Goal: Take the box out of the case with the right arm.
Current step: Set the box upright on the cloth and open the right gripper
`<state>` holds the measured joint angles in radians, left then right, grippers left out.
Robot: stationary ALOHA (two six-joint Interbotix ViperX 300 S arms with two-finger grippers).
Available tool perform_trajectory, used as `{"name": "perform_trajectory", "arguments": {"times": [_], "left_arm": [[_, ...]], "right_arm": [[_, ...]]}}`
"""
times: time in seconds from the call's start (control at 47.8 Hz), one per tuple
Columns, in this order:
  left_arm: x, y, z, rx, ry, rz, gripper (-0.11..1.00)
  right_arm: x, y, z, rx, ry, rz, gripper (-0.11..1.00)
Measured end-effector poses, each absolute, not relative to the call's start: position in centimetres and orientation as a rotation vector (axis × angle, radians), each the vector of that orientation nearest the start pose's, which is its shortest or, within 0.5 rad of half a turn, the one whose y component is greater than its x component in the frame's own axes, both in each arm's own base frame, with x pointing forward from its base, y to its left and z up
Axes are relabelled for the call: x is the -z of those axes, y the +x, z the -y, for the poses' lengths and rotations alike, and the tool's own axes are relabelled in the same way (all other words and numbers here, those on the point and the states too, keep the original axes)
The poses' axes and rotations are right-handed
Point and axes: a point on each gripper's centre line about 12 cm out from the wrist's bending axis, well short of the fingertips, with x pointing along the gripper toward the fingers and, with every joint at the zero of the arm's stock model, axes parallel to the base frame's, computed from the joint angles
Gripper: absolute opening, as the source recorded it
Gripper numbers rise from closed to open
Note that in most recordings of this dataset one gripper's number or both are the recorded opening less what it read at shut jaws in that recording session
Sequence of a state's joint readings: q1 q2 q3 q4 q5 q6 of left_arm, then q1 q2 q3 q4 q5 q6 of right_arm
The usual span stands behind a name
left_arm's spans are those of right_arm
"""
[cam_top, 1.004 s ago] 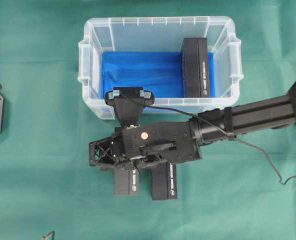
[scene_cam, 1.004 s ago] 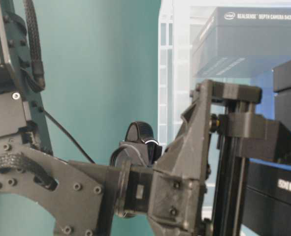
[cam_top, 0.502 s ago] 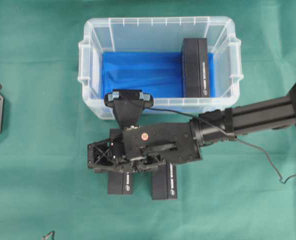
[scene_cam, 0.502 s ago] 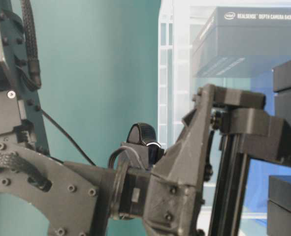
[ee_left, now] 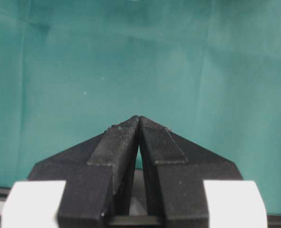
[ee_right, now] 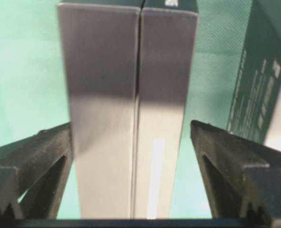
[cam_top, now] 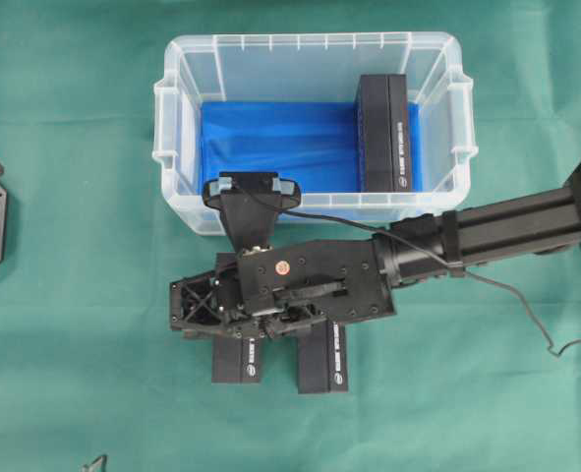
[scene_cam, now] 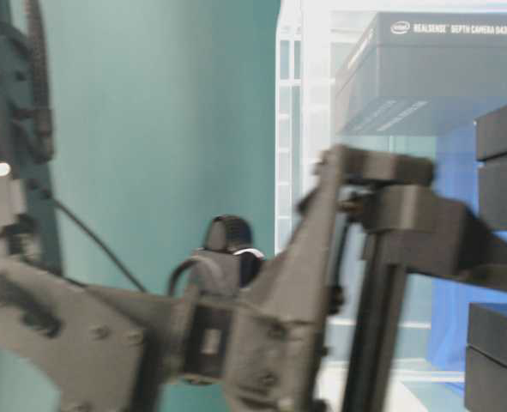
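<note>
Standing wide apart, your right gripper [ee_right: 130,199] straddled a black box [ee_right: 127,95] on the green cloth [cam_top: 74,324], just near of the case [cam_top: 310,211]; another box [cam_top: 383,133] lay inside it. Your left gripper [ee_left: 139,124] was pressed together.

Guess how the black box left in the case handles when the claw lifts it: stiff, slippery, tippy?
The black box looks like rigid printed carton with flat sides, so probably stiff and easy to pinch. Its smooth faces may be a bit slippery. It stands on a narrow edge by the right wall of the case, so a sideways nudge could tip it.
</note>
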<state>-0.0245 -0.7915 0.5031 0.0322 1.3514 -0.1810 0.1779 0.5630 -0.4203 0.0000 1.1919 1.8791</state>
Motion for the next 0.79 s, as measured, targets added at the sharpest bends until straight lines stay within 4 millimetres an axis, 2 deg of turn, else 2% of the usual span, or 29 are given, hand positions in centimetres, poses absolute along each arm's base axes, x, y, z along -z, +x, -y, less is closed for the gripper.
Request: {"name": "perform_trajectory", "arguments": {"times": [0.314, 0.46, 0.795], "left_arm": [[-36.2, 17.3, 0.0, -0.100, -0.128, -1.060, 0.02], [-36.2, 17.3, 0.0, -0.100, -0.128, -1.060, 0.02], [-36.2, 17.4, 0.0, -0.101, -0.129, -1.059, 0.02]], "right_arm": [[-25.5, 53.1, -8.5, 1.106, 1.387, -0.941, 0.90], [-27.6, 52.9, -8.4, 1.095, 1.368, -0.934, 0.90], [-28.0, 52.8, -8.3, 1.081, 1.342, -0.947, 0.89]]}}
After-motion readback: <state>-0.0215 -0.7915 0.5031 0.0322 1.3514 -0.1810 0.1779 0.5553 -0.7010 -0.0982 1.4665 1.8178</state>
